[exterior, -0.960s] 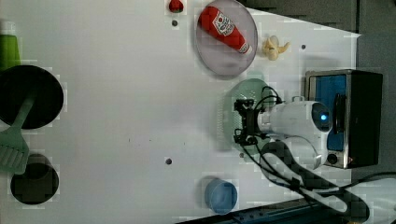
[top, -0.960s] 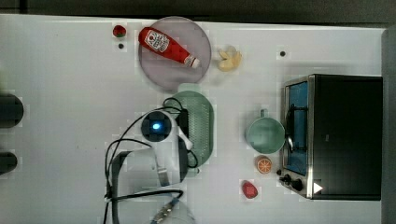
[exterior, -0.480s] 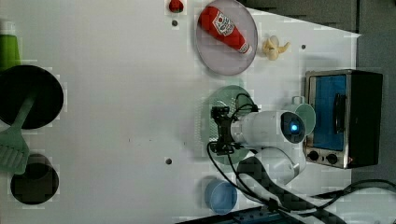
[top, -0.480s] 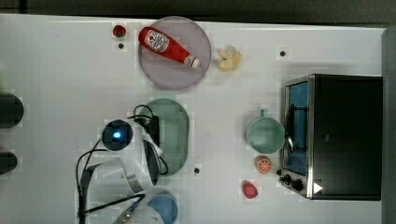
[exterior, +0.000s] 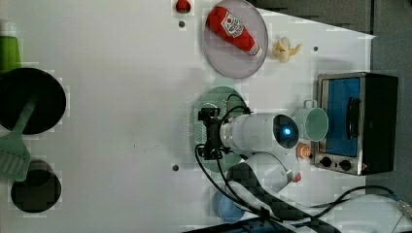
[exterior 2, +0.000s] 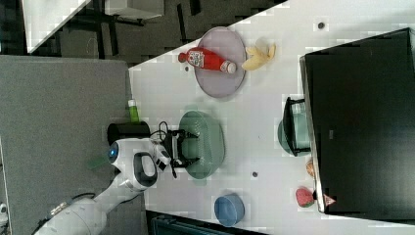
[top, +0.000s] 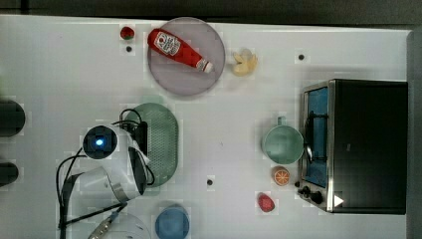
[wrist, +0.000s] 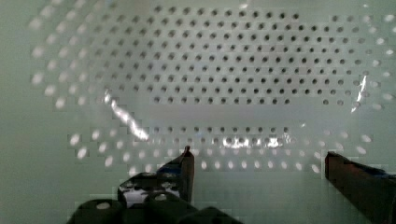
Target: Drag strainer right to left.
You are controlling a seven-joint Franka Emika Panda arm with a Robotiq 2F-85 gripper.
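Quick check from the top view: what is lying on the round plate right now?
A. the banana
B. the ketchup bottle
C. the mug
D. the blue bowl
B: the ketchup bottle lies across the plate, while the banana sits on the table beside the plate, the mug stands by the oven and the blue bowl is near the table edge.

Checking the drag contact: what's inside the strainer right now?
Inside the strainer: only the gripper, jaws spread wide over its perforated floor. The arm covers one long side in the top view.
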